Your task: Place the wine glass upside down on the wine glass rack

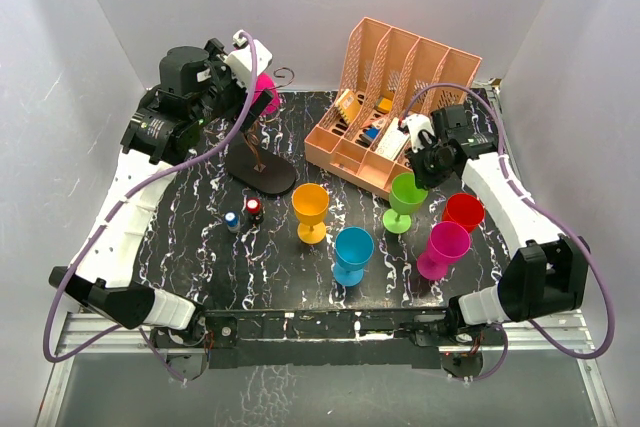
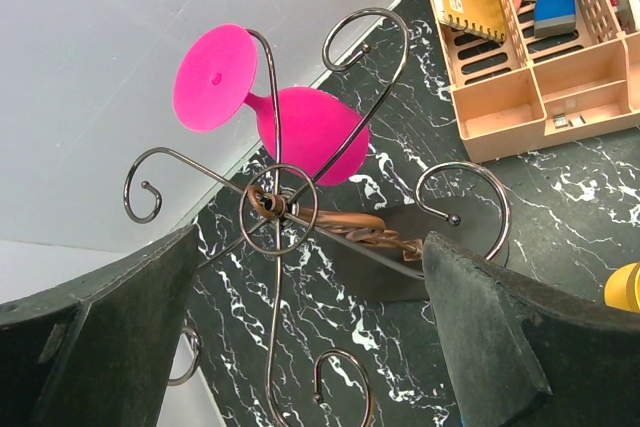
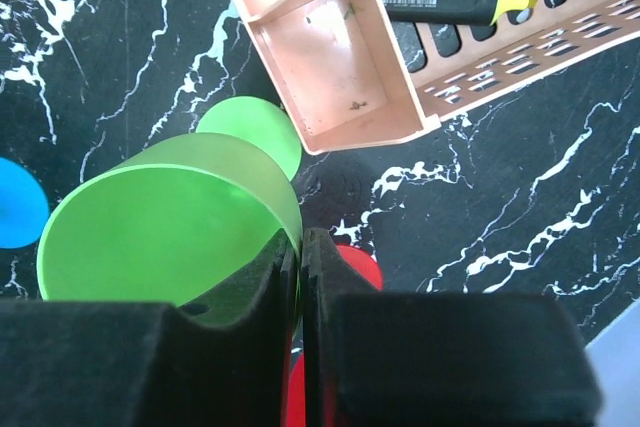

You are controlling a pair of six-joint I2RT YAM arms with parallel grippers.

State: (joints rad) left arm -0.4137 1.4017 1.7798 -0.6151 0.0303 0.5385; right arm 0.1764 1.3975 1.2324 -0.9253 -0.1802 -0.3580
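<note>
Left wrist view shows us the dark thin-wire wine glass rack [image 2: 278, 209], with its twisted stem and curled arms, from above. A magenta plastic wine glass [image 2: 305, 137] hangs upside down from one of those arms, foot uppermost and bowl below, on the rack's far side. The left gripper [image 2: 310, 277] hovers over the rack with its jaws spread wide, one finger on either side of the hub. As far as we can see it touches neither wire nor glass. A peach plastic slotted file organiser [image 1: 400, 97] sits to the right of the rack. Further right, well apart from the rack, the right gripper [image 3: 300, 267] has its jaws pinched on the rim of an upright translucent green plastic wine glass [image 3: 170, 222].
</note>
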